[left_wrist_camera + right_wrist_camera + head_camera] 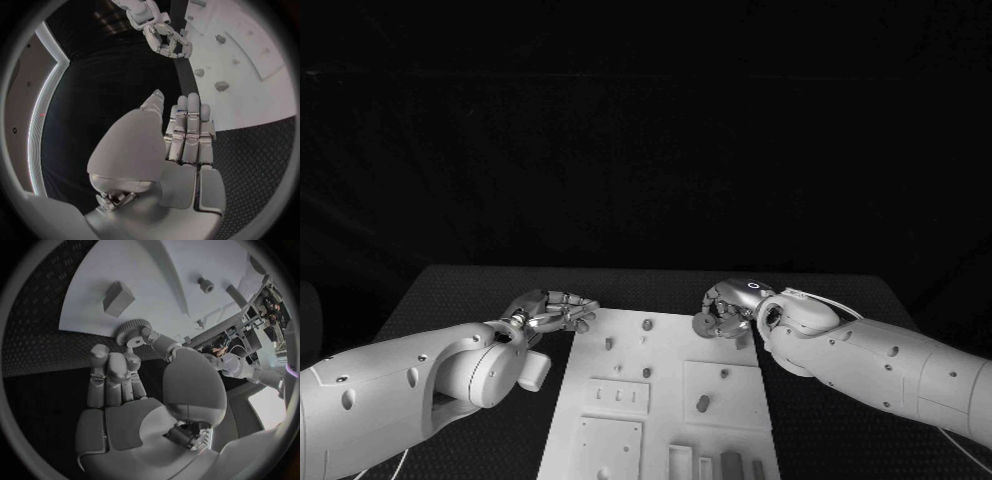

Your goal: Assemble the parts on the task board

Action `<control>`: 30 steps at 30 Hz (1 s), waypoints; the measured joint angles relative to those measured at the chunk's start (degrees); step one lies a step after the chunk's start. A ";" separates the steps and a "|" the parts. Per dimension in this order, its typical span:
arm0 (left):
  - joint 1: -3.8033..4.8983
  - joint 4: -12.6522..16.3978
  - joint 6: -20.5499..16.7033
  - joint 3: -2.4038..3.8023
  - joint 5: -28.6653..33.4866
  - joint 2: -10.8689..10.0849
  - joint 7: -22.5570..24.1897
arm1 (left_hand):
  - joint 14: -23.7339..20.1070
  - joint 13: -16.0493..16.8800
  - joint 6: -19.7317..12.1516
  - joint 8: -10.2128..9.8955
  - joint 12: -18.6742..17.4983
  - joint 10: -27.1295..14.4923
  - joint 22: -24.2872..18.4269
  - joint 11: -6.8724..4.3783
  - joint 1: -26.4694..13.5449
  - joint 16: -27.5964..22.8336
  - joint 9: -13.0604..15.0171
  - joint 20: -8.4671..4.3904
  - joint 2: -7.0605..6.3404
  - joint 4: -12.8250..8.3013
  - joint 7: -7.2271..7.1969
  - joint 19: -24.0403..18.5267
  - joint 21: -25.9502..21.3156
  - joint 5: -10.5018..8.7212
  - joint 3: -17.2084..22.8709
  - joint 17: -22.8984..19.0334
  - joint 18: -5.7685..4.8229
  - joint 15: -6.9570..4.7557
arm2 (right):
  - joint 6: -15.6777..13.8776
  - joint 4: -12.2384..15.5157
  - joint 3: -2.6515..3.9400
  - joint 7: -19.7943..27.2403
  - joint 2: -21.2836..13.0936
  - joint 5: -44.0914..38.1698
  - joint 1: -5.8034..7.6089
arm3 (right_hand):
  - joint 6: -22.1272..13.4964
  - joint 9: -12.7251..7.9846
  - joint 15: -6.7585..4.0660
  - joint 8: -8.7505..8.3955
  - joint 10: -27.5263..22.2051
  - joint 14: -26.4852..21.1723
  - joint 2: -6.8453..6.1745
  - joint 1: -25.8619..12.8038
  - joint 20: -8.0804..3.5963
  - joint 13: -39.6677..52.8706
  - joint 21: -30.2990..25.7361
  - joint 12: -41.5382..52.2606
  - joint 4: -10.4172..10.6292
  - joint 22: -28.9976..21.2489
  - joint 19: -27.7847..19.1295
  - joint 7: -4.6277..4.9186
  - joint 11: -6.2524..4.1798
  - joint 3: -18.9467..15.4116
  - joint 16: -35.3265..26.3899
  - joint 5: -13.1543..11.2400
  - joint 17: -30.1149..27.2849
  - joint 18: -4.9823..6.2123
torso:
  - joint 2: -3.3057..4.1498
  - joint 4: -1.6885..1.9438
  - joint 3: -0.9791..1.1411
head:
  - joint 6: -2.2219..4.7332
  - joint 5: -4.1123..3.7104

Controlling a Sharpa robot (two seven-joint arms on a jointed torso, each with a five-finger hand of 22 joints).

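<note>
The part that matters here is a small toothed gear (129,332), and it sits at the far right corner of the white board (661,385), right at the board's edge where the black table (473,290) begins. It looks like a light, hard plastic or metal wheel, stiff enough not to give under a squeeze, and I would guess its teeth offer a fair bite, though the flat faces may be slick. The sensible place to take it is across the rim, thumb on one side and a finger on the other, keeping the centre hole free if it has to drop over a peg. The right hand (728,310) is already on it: in the right wrist view its thumb and the nearest fingertip meet at the gear's edge in what reads as a pinch, with the other fingers (109,371) lying close together and curled in beside it; whether the gear is lifted off the board or still resting there I cannot tell. The left hand (553,312) hangs over the table just beside the board's far left corner, holding nothing, its fingers (187,130) straight and pressed side by side. Small pegs (646,324) and a block (117,297) stand on the board nearby.
</note>
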 measured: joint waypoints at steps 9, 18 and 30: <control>0.00 0.09 0.20 0.00 0.00 -0.04 0.01 | 0.00 0.05 0.00 0.00 0.00 0.00 0.00 0.00 0.00 0.00 0.00 0.00 0.00 0.00 0.00 0.00 0.00 0.00 0.00 0.00 0.00 0.00 | -1.35 0.37 -0.30 0.08 0.27 -2.10 -0.18 | 0.17 0.09 -0.62 0.63 0.44 0.62 0.30 0.76 -0.22 -0.36 0.60 0.03 -0.56 -0.01 0.23 -0.14 -0.64 0.70 0.77 -0.01 0.75 0.01 | -0.05 -0.08 0.00 | 0.02 -0.01; 0.00 0.13 0.22 0.00 -0.03 -0.15 0.05 | 0.00 0.05 0.00 -0.23 0.00 0.00 -0.01 0.00 0.23 0.00 -0.01 0.00 0.23 0.12 0.00 0.00 0.00 0.00 -0.12 0.00 0.00 0.00 | -2.43 2.07 -0.56 -0.17 -0.02 -4.44 -0.46 | 0.68 0.09 -1.13 1.21 1.03 1.14 0.21 -0.57 -0.41 -0.82 0.88 0.03 -0.09 -0.01 0.43 -0.58 -1.21 -0.12 1.13 0.19 0.95 0.02 | -0.08 -0.08 0.02 | 0.50 -0.15; 0.02 0.00 0.19 0.04 -0.11 -0.46 0.09 | 0.00 0.04 0.00 -0.23 0.00 0.00 -0.01 0.00 0.23 0.00 0.04 0.00 0.23 -0.04 0.00 0.00 0.00 0.00 -0.28 -0.05 0.00 0.00 | -4.32 6.51 -0.82 -2.20 -1.81 -7.77 -0.32 | 0.98 0.10 -1.42 1.22 1.44 1.44 0.19 -0.56 -0.41 -1.24 1.15 0.03 0.58 0.00 0.83 -0.83 -1.61 0.89 1.44 2.35 1.21 0.03 | -0.08 -0.09 -0.02 | 0.76 -0.20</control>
